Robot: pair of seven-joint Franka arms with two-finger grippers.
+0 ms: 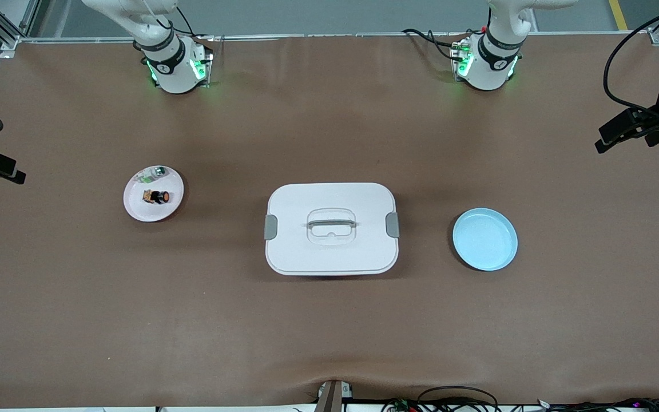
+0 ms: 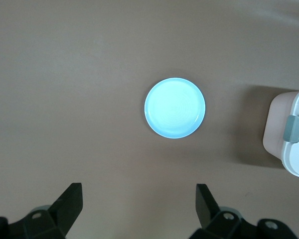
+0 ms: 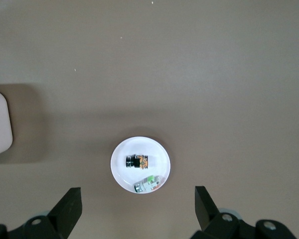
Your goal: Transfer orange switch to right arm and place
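The orange switch [image 1: 158, 196], a tiny black cylinder with an orange end, lies on its side on a small white plate [image 1: 135, 209] toward the right arm's end of the table. My right gripper [image 3: 138, 195] hangs high over that plate, open and empty; from there the orange switch [image 3: 138, 161] shows on the white plate [image 3: 120, 172]. Toward the left arm's end lies an empty light blue plate [image 1: 485, 239]. My left gripper [image 2: 139, 191] is up in the air over the table beside the blue plate [image 2: 175, 108], open with nothing between its fingers.
A clear-white part with green marks [image 1: 157, 171] shares the white plate with the switch. A white lidded box [image 1: 330, 252] with a handle and grey clips sits mid-table between the plates. The black things with cables are my own grippers, held up over both table ends.
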